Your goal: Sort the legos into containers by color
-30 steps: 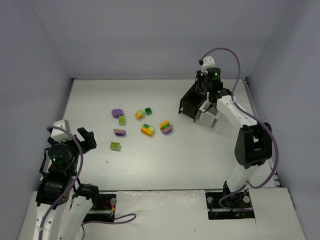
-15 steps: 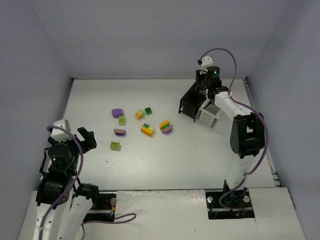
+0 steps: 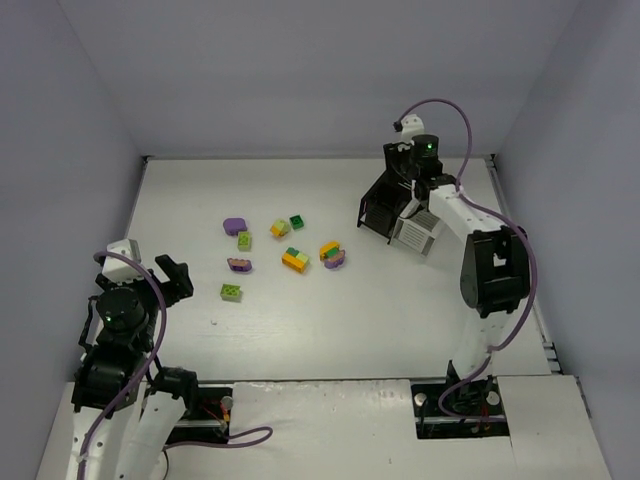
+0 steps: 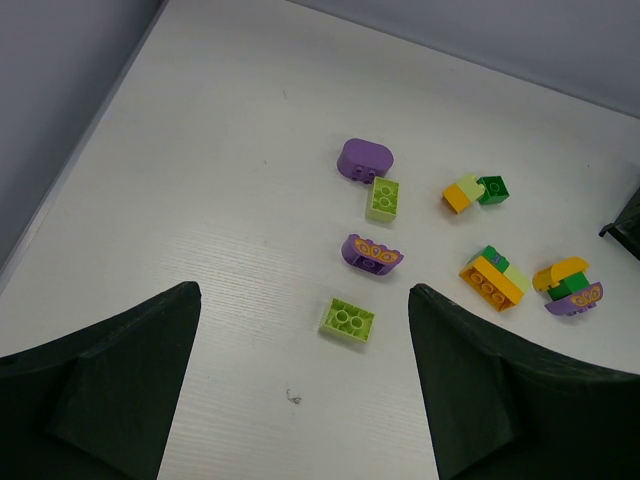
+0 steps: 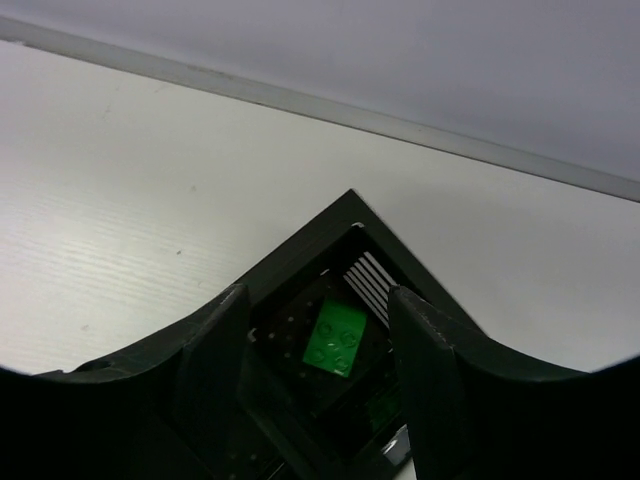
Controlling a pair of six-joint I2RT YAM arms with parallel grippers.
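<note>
Several legos lie loose mid-table: a purple rounded brick (image 3: 233, 226), a lime brick (image 3: 245, 240), a purple-and-orange piece (image 3: 239, 264), a lime brick (image 3: 232, 292), a dark green brick (image 3: 297, 222), an orange-and-green stack (image 3: 294, 259) and an orange-and-purple stack (image 3: 333, 254). The containers stand at the far right, black half (image 3: 376, 205) and white half (image 3: 415, 236). My right gripper (image 3: 407, 188) hangs open over the black bin (image 5: 300, 245); a dark green brick (image 5: 335, 340) lies on its floor, clear of both fingers. My left gripper (image 4: 303, 290) is open and empty, high above the table, well away from the near lime brick (image 4: 347, 320).
Grey walls close the table at the left, back and right. The far wall edge (image 5: 300, 105) runs just behind the black bin. A small dark scuff (image 4: 292, 398) marks the table near the nearest lime brick.
My right gripper has shifted slightly back and left over the black bin, and its arm has folded in closer. My left arm and the loose legos have not moved.
</note>
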